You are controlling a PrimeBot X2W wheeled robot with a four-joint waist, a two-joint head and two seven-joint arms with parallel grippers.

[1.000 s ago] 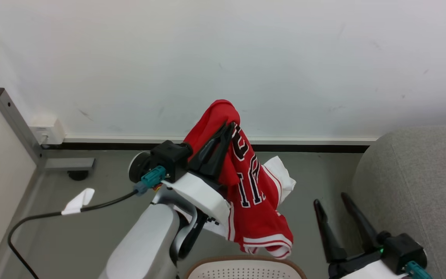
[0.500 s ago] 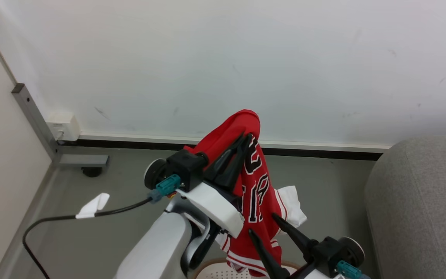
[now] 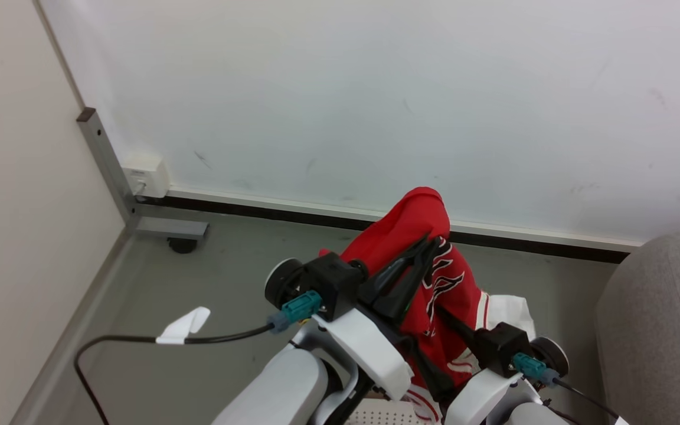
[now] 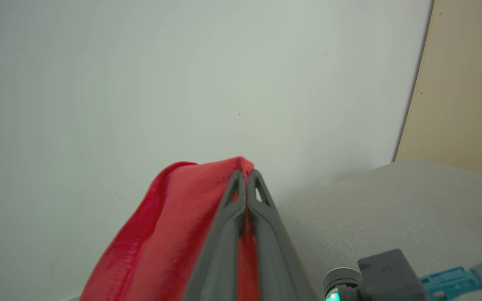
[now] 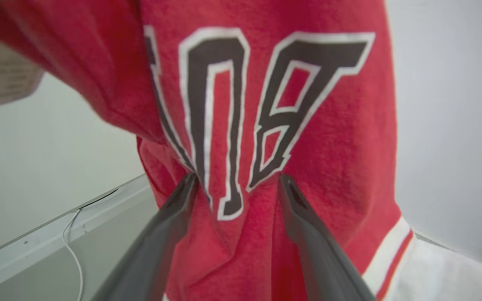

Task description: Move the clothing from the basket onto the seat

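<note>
Grey floor (image 3: 228, 277) and a pale wall (image 3: 375, 88) frame this corner; work outward from what lies nearest you.

Closest in, at the bottom of the head view, a sliver of the perforated white basket (image 3: 369, 418) shows beneath both arms. The jersey's striped trim hangs down to it, and you cannot tell whether the cloth is clear of the rim.

Just above that, your right gripper (image 5: 237, 179) has its fingers spread apart. The tips press into the jersey (image 5: 329, 125) on either side of the black-and-white lettering, with nothing pinched between them. A pale piece (image 3: 511, 310) hangs beside the red trim; whether it is caught up with the jersey or joined to it is unclear.

Higher and farther, your left gripper (image 4: 247, 173) has its jaws clamped together on a single fold at the jersey's top, so the whole garment dangles from that one point, off the floor and away from the seat.

Expect it to be light, limp and loose-hanging. It should swing as you turn, drape over whatever it meets, and may creep out of a thin pinch, though it will not break. A good second hold is probably where your right fingers already sit: gather a thick fold at the lettering, or take the doubled cloth at the trim, rather than a single layer.

Off to your right, the grey seat (image 3: 664, 330) shows its rounded left edge, well apart from the cloth.
</note>
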